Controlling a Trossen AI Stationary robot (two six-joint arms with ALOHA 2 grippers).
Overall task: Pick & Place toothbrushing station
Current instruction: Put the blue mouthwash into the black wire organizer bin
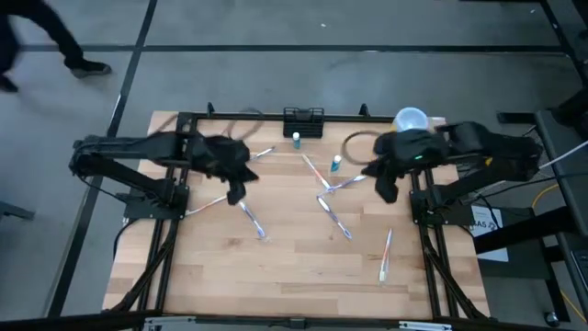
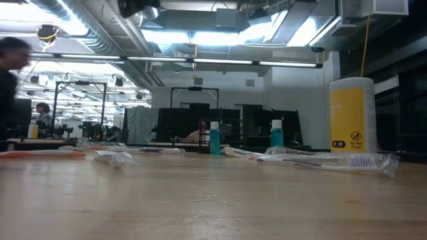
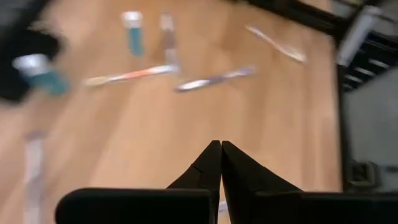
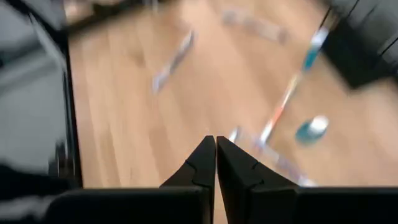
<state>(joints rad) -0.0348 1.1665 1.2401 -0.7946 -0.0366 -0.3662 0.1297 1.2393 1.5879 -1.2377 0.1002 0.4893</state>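
The toothbrushing station (image 1: 303,120), a small black slotted rack, stands at the middle of the table's far edge; in the low view it is a dark frame (image 2: 230,132) far back. My left gripper (image 1: 236,195) is above the table's left half, shut and empty (image 3: 220,149). My right gripper (image 1: 388,192) is above the right half, shut and empty (image 4: 215,144). Both are well short of the rack.
Several wrapped toothbrushes (image 1: 334,217) lie scattered on the wooden table. Two small teal bottles (image 1: 296,140) (image 1: 336,164) stand near the rack. A yellow and white wipes canister stands at the far right. A person walks beyond the table's far left (image 1: 37,37).
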